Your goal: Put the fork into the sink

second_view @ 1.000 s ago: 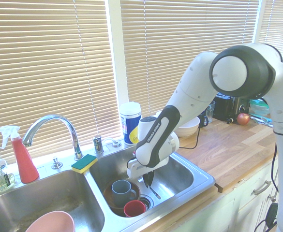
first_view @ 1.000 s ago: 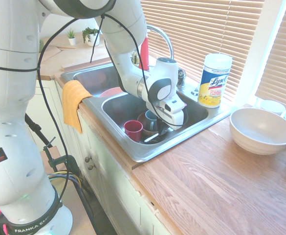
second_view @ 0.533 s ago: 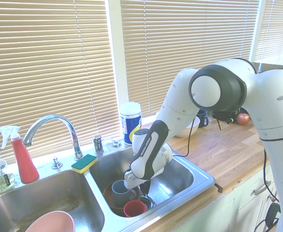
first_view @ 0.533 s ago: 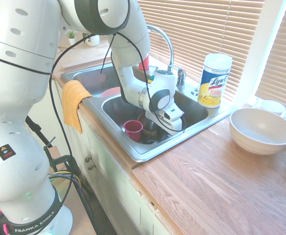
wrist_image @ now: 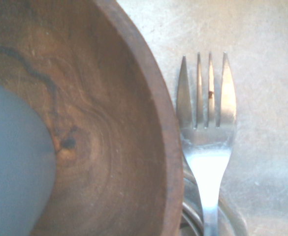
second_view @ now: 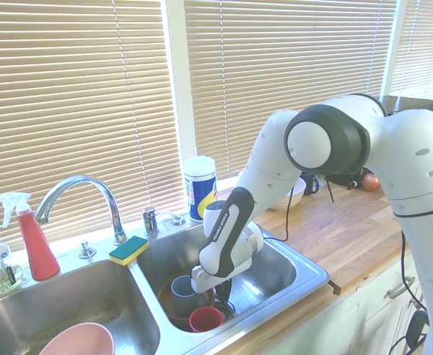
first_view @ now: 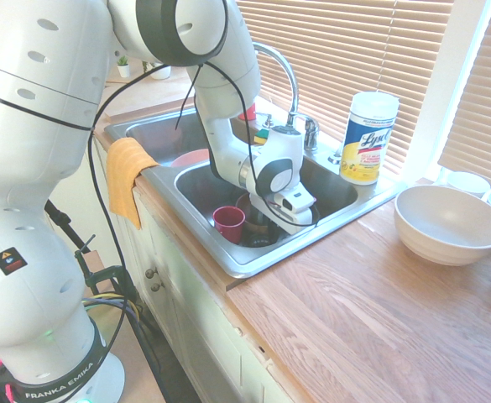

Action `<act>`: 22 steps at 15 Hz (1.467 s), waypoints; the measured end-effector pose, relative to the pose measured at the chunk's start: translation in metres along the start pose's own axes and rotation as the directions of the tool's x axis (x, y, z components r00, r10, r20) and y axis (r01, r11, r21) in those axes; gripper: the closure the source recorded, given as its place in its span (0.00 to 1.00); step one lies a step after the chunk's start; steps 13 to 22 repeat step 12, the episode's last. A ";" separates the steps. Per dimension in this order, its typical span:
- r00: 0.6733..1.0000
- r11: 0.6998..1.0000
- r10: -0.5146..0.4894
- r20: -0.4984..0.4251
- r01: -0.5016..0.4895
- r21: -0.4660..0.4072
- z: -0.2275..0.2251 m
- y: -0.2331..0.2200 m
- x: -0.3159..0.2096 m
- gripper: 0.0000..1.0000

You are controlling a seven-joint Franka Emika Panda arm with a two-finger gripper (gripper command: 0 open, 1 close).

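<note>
Beside the wooden bowl [wrist_image: 109,123] — fork [wrist_image: 206,128], over sink [wrist_image: 267,73].

Wooden blinds [second_view: 83,111] cover the windows, and bright daylight comes through the slats. The counter [first_view: 371,311] is of brown wood planks, with pale cabinets [first_view: 203,336] under it.

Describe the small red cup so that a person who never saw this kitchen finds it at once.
Start at the double steel sink under the window blinds and look into the basin on the wood counter's side. The red cup stands upright by that basin's front wall, beside a brown wooden bowl holding a grey mug; only it is red.
</note>
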State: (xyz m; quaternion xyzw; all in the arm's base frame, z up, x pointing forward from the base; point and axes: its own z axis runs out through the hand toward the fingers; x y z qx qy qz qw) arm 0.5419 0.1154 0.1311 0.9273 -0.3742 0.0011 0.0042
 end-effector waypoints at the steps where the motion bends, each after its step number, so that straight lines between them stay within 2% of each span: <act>1: 1.000 1.000 0.002 0.004 -0.002 0.000 0.000 0.000 0.000 0.00; 5: 1.000 1.000 0.008 0.000 -0.008 0.001 -0.003 0.002 0.005 0.00; 7: 1.000 1.000 0.003 -0.024 -0.002 0.013 -0.022 -0.002 0.011 0.00; 10: 0.997 0.999 -0.026 -0.072 0.029 0.042 -0.098 -0.017 0.010 0.00; 12: 0.998 0.999 -0.027 -0.061 0.029 0.035 -0.147 -0.016 0.005 0.00; 22: 0.998 0.999 -0.027 -0.061 0.029 0.035 -0.147 -0.016 0.005 0.00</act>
